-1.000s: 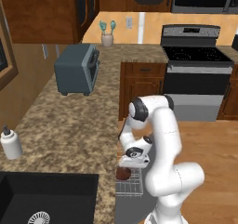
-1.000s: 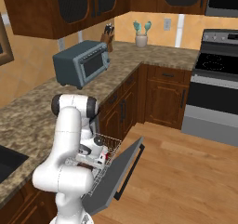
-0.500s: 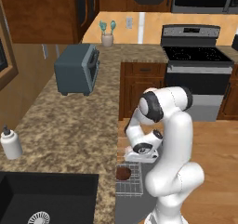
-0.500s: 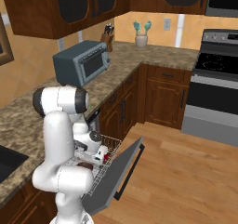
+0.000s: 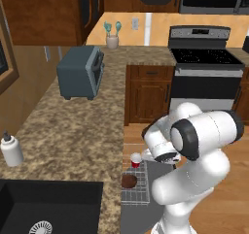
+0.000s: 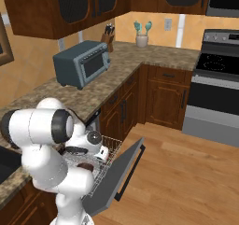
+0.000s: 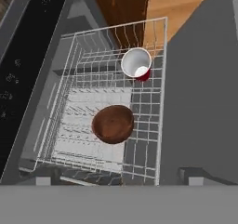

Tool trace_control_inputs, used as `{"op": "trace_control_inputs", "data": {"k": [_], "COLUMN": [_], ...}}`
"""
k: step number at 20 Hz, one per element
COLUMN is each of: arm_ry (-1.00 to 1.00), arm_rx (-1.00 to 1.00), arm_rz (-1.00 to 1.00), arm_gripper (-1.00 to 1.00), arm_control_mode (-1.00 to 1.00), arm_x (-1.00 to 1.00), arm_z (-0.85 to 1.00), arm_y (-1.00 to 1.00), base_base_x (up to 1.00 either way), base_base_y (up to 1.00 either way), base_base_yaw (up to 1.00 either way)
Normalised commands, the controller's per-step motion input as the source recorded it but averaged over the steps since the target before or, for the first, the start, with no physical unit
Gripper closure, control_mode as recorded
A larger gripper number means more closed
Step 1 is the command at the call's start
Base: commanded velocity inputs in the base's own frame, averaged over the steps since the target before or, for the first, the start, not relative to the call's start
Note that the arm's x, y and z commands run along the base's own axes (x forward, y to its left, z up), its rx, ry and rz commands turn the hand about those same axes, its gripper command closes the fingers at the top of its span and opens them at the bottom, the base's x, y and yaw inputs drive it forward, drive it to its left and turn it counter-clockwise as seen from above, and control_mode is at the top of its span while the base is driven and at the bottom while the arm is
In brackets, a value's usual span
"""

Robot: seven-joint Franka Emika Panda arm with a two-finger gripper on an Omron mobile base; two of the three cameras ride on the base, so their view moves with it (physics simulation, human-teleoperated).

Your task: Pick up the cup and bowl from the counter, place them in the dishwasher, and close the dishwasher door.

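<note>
The red cup [image 7: 136, 62] stands upright in the far right corner of the dishwasher's white wire rack [image 7: 69, 74], its white inside showing. The dark brown bowl [image 7: 113, 123] lies in the rack nearer to me, apart from the cup. My gripper [image 7: 117, 176] hovers above the rack's near edge, open, with nothing between its fingertips [image 7: 194, 174]. From the left base view the cup [image 5: 136, 160] and bowl [image 5: 129, 181] sit in the rack beside the counter [image 5: 73, 131]. The grey dishwasher door [image 6: 119, 177] hangs dropped open, its black bar handle [image 6: 130, 172] facing the floor.
A grey toaster oven [image 5: 80, 73] stands on the counter, a white soap bottle [image 5: 11, 149] beside the black sink [image 5: 44, 206]. A steel stove [image 5: 204, 63] is at the far right. Wooden floor [image 6: 186, 172] lies open beyond the door.
My arm has swung right and lifted, drawing the hand up off the rack. The bowl stays in the rack, and the cup now shows there uncovered.
</note>
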Motion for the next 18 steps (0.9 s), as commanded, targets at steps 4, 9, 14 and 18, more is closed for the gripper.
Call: {"op": "trace_control_inputs", "data": {"k": [4, 9, 14, 18], "arm_ry": [0.0, 0.0, 0.07, 0.04], "arm_rx": [0.04, 0.1, 0.13, 0.1], "arm_rz": [-0.13, -0.1, -0.02, 0.0], "arm_gripper": [-1.0, -1.0, -1.0, -1.0], "arm_control_mode": [-1.0, -1.0, -1.0, -1.0], "arm_x": [-0.4, -0.31, -0.31, -0.46], "arm_z": [0.96, 0.5, 0.02, 0.0], "arm_y": [-0.53, -0.62, -0.95, -0.9], "base_base_x": [0.0, 0.0, 0.0, 0.0], "base_base_y": [0.0, 0.0, 0.0, 0.0], "base_base_yaw": [0.0, 0.0, 0.0, 0.0]}}
